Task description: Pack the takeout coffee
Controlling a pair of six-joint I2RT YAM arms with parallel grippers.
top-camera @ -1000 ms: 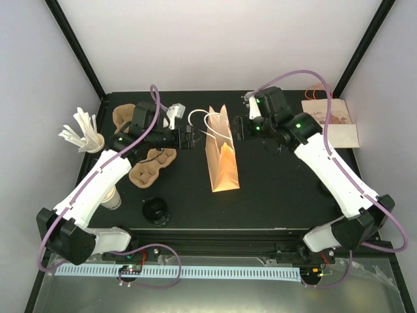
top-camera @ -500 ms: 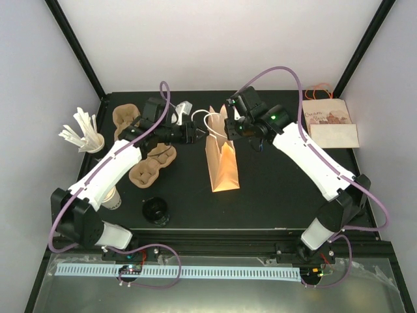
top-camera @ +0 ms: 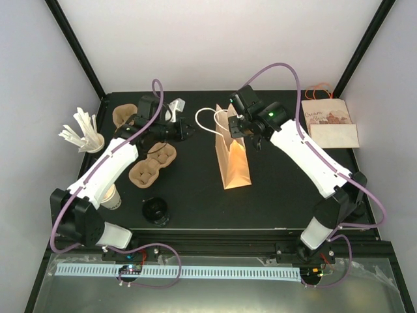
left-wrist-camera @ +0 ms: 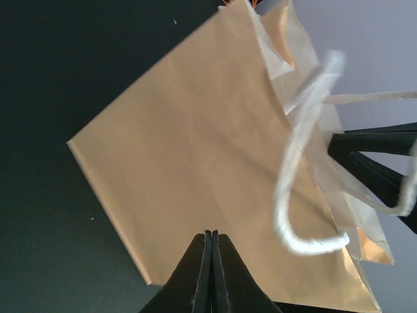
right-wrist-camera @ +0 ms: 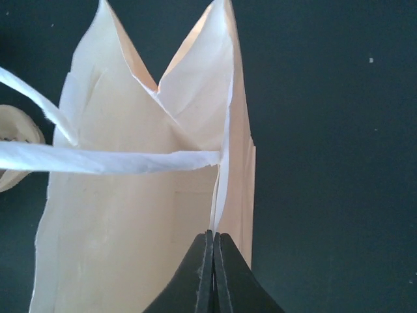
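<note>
Black counter (top-camera: 280,195), pale walls: our bag (top-camera: 233,163) stands upright mid-counter, mouth facing up. Our right hand (top-camera: 240,129) is clamped tight, apparently pinching the mouth's rim. The left hand (top-camera: 188,132) is closed on nothing, near the string handles (left-wrist-camera: 298,140). It's thin, light, crumply paper, so we'd grip rim or handles gently.

The top camera looks down from above and behind, taking in the whole table (top-camera: 195,195). Both wrist cameras sit close, facing the paper bag (top-camera: 233,163) (shared by all three views).
</note>
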